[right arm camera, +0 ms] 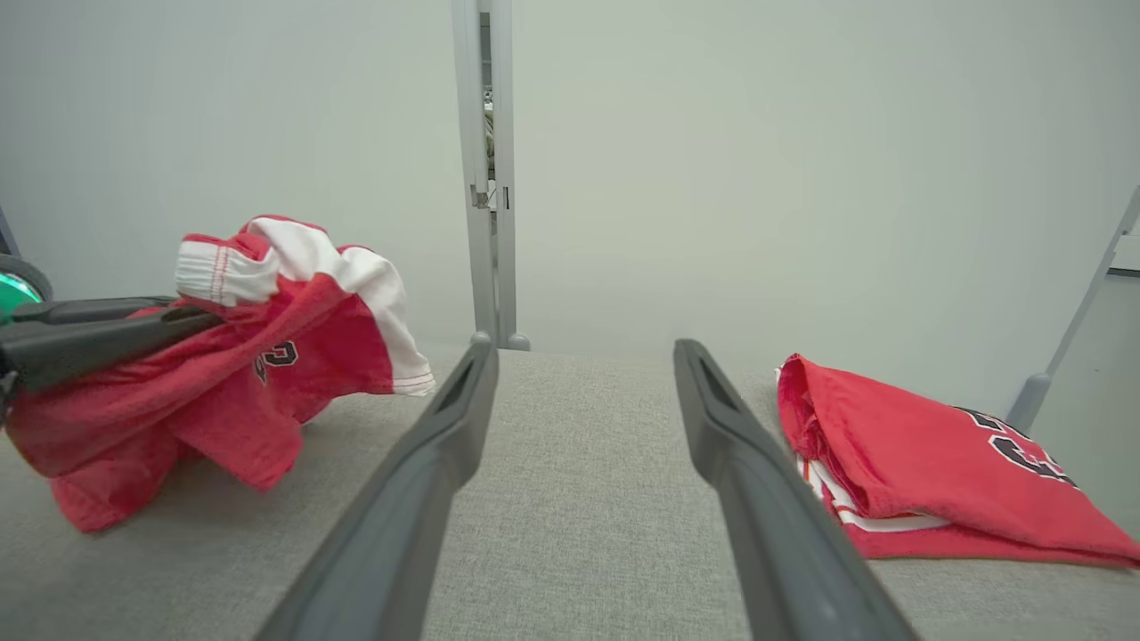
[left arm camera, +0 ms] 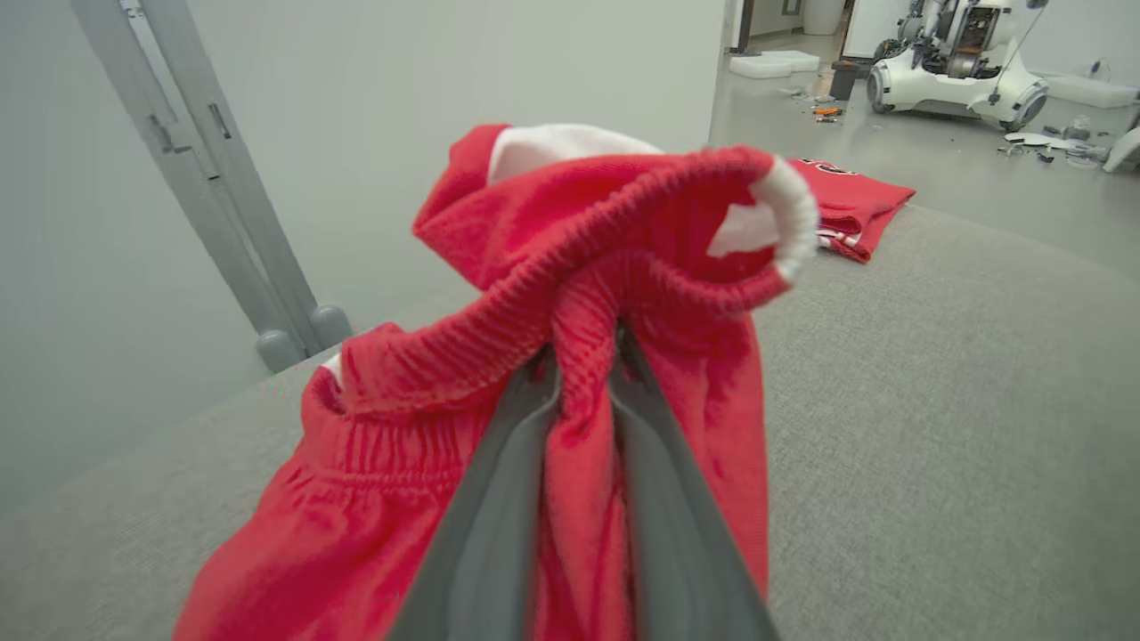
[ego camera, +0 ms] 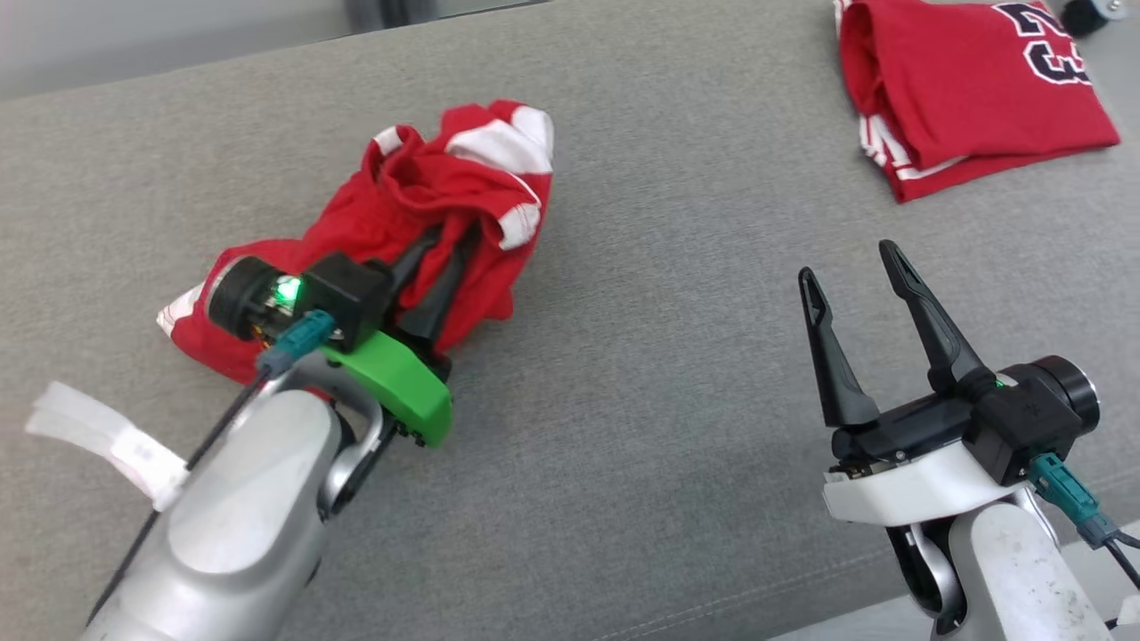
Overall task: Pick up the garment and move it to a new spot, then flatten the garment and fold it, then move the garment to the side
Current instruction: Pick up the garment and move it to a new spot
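The garment (ego camera: 392, 205) is a crumpled red pair of shorts with white trim, lying at the left of the grey fabric surface (ego camera: 668, 356). My left gripper (ego camera: 454, 236) is shut on a fold of it. In the left wrist view the fingers pinch the ribbed waistband of the garment (left arm camera: 623, 231) at the left gripper (left arm camera: 583, 343). The right wrist view shows the garment (right arm camera: 249, 392) bunched up from that grip, its lower part resting on the surface. My right gripper (ego camera: 846, 263) stands open over bare fabric at the right, nothing between its fingers (right arm camera: 419, 472).
A folded red jersey (ego camera: 971, 89) with dark numerals lies at the far right of the surface, also visible as the jersey (right arm camera: 917, 454) beside my right fingers. Grey posts (right arm camera: 485, 169) rise behind the far edge. Another robot (left arm camera: 957, 53) stands on the floor beyond.
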Tool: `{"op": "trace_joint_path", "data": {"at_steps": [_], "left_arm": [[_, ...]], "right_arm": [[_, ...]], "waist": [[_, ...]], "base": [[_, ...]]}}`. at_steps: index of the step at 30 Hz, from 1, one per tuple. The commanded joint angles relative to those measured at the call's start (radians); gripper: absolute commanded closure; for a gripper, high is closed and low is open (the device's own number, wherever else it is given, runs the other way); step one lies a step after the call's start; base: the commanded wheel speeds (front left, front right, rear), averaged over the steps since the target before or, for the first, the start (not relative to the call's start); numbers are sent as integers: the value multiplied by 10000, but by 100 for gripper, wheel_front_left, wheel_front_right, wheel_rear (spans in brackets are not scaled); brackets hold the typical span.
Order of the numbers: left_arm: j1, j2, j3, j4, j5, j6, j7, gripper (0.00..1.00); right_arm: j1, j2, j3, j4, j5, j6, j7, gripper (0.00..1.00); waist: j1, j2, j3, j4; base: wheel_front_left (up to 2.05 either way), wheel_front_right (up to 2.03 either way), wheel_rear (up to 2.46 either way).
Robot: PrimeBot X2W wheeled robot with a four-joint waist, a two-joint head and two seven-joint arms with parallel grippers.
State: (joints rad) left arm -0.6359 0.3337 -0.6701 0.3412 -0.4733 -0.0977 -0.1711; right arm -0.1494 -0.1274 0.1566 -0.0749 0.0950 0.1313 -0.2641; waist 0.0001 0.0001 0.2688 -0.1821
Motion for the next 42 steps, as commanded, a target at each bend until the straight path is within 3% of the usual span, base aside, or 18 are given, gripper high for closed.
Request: {"op": "trace_joint_path", "data": {"at_steps": [1, 9, 10, 11, 12, 18, 29, 37, 42], "left_arm": [[67, -57, -175, 221, 208, -67, -39, 100], [-125, -703, -1317, 2221, 825, -167, -197, 100], [-134, -797, -1399, 2454, 864, -173, -278, 89], [-136, -894, -1459, 2662, 851, -174, -350, 4], [-90, -1045, -1461, 2881, 785, -159, -454, 0], [507, -1637, -971, 3139, 524, 270, -913, 0], [3738, -1589, 1465, -485, 1000, 1912, -936, 0], [5922, -1785, 2924, -2323, 1983, 2430, -927, 0], [7024, -2169, 3910, -3682, 2628, 2377, -928, 0]], "right_arm": [[-93, 94, 35, -84, 18, -12, 2, 0], [-270, 331, 94, -108, -91, -12, 2, 0], [-274, 335, 81, -94, -102, -12, 2, 0], [-279, 344, 79, -75, -105, -12, 2, 0], [-303, 324, 159, -57, -154, -12, 2, 0], [-128, 358, 683, 247, -121, -12, 2, 0], [789, 439, 692, 837, 115, -12, 2, 0], [1415, 545, 297, 1196, -45, -12, 0, 0], [1617, 602, 126, 1321, 36, -12, 2, 0]], "waist": [[-1, -1, 199, -770], [-1, -1, 844, -888], [-1, -1, 840, -856], [-1, -1, 812, -816], [-1, -1, 747, -758], [-1, -1, -147, -283], [-1, -1, -1891, 1195], [-1, -1, -2628, 1754], [-1, -1, -2861, 1791]], "base": [[0, 0, 0], [0, 0, 0], [0, 0, 0], [0, 0, 0], [0, 0, 0], [0, 0, 0], [0, 0, 0], [0, 0, 0], [0, 0, 0]]}}
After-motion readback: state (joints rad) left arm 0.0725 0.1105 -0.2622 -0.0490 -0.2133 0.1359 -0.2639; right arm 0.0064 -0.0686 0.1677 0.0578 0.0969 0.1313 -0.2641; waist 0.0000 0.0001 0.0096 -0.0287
